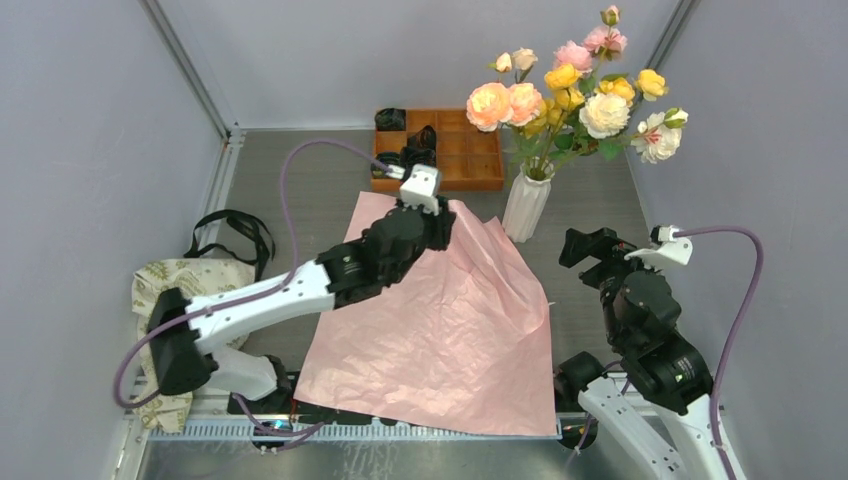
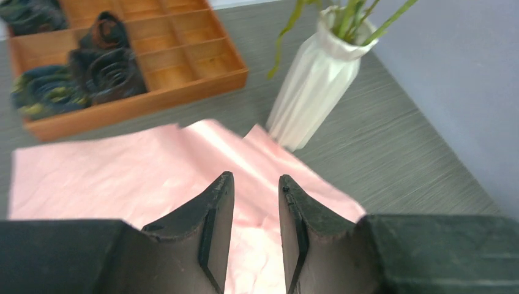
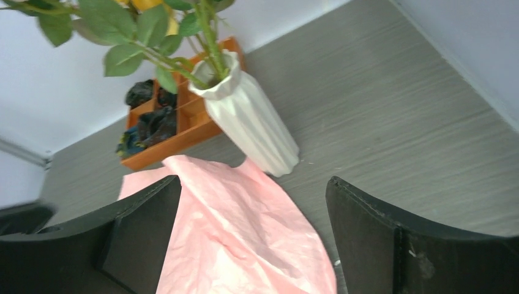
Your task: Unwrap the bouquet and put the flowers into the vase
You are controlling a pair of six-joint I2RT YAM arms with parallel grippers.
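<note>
Your left gripper (image 2: pixel 256 179) hangs over the pink paper (image 1: pixel 440 330), jaws narrowly parted with nothing between them. Your right gripper (image 3: pixel 254 184) has its jaws spread wide and empty. Flowers (image 1: pixel 570 95) stand in the vase (image 1: pixel 526 205), upright on the table (image 1: pixel 600 190), with the paper's far corner at its base. Orange tray (image 1: pixel 470 170) sits just behind. Beige paper (image 1: pixel 170 285) and black ribbon (image 1: pixel 235 235) lie far left.
</note>
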